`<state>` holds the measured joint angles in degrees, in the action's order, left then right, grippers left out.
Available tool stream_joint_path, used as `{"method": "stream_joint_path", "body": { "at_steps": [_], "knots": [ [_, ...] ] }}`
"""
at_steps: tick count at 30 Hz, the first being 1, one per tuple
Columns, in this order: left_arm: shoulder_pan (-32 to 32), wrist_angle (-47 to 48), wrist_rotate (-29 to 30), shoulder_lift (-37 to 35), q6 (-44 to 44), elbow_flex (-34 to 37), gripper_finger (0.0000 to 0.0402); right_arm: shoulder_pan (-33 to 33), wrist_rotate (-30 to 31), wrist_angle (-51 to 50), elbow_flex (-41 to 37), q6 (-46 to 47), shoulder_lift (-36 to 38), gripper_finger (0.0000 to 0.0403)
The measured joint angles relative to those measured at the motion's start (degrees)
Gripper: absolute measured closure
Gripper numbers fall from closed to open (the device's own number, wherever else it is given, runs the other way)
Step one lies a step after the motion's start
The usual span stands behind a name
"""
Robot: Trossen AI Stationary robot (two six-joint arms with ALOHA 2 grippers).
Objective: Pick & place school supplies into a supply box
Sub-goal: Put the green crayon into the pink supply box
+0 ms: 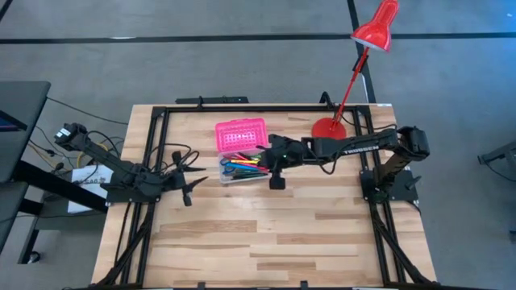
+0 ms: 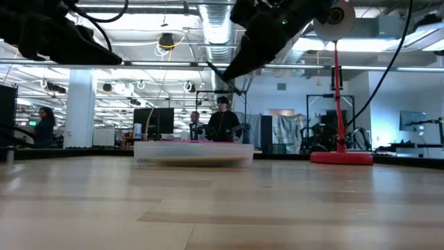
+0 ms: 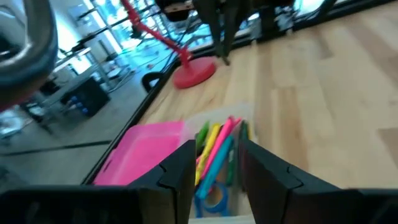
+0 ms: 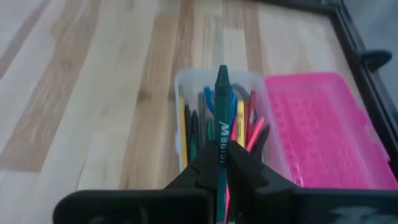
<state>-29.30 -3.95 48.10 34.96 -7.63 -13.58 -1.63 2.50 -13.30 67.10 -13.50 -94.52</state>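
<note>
The supply box lies open: its pink lid rests flat on the table beside the clear base. The base holds several pens, pencils and blue-handled scissors. My right gripper hovers at the base's right end, shut on a green crayon. In the low view it hangs well above the box. My left gripper is open, left of the box; the base and its supplies show past its fingers. My right gripper pinches the green crayon's shaft between its two fingers. The crayon lies across the fingers, and its pointed tip sticks out to one side of them over the clear base. It is lifted clear of the box and the table.
A red desk lamp stands on its round base on the table just right of the pink lid, its stem slanting up. A black frame runs along the table's edges. Bare wood stretches toward the near edge. People stand in the room behind.
</note>
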Motion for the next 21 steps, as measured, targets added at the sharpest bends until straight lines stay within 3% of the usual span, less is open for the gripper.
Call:
{"method": "stream_joint_path", "body": {
  "at_steps": [7,21],
  "knots": [
    [0.0,0.7,2.0,0.0,0.1,0.0,0.0283,-0.9,-2.4,3.4,1.0,-2.8,-6.2,0.04],
    [0.0,3.8,3.3,0.0,1.6,0.0,0.0283,-2.3,-7.4,-0.3,14.1,-4.5,-20.5,0.0399]
  ]
}}
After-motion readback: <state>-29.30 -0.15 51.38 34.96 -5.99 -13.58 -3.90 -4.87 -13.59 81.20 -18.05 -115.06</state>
